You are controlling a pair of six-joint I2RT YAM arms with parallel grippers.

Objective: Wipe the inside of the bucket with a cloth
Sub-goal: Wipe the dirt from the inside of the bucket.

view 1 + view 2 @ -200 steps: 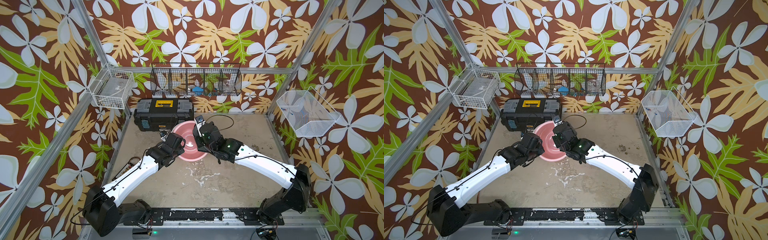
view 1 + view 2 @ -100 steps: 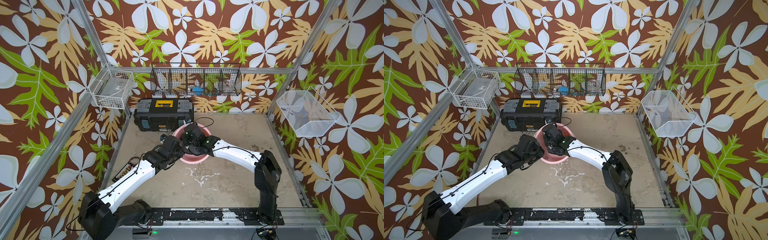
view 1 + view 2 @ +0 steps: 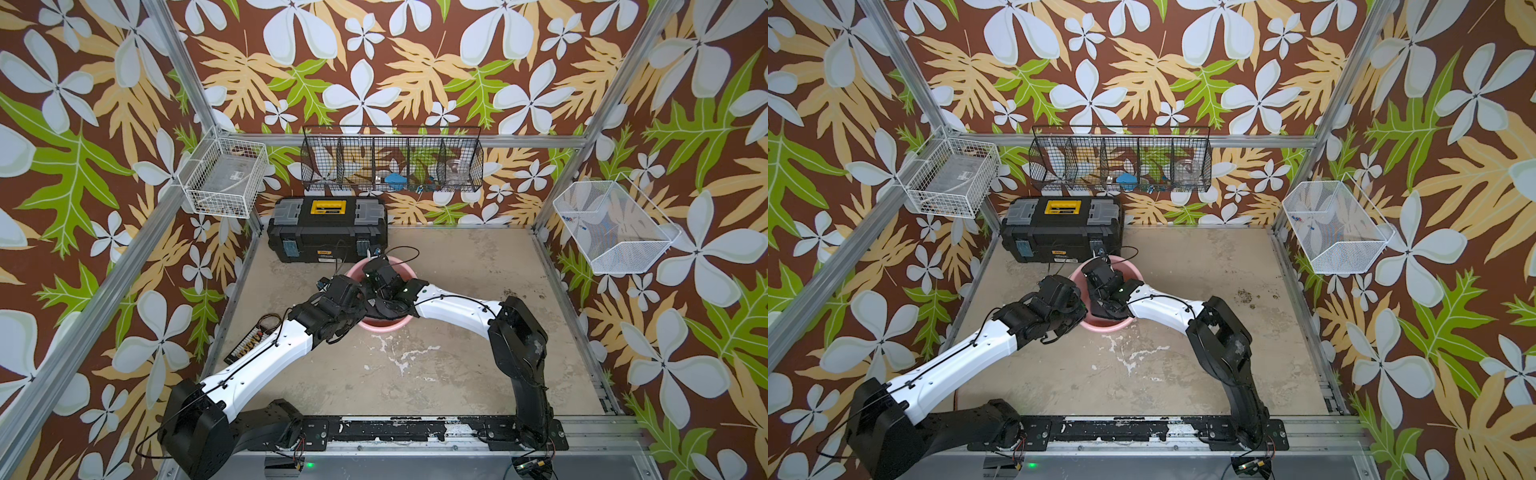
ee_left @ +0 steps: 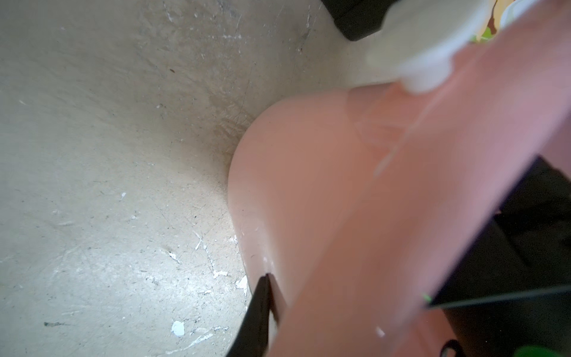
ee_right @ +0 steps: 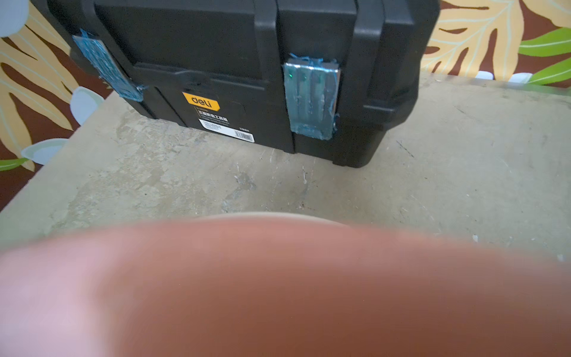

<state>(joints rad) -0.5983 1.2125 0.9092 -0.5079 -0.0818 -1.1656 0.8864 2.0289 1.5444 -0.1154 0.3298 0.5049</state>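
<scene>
Both arms bend inward at frame centre. Left gripper (image 3: 360,306) clamps the left rim of the pink bucket (image 3: 405,271); right gripper (image 3: 384,305), closed, dips inside, its hold hidden.

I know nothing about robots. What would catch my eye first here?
The loud flower-and-leaf wallpaper covers the walls around the table. Toward the back of it, the left arm and right arm meet at a pink bucket. A black toolbox with a yellow handle sits just behind it.

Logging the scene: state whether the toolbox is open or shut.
Shut: the toolbox lid lies flat, and its latches are down.
</scene>
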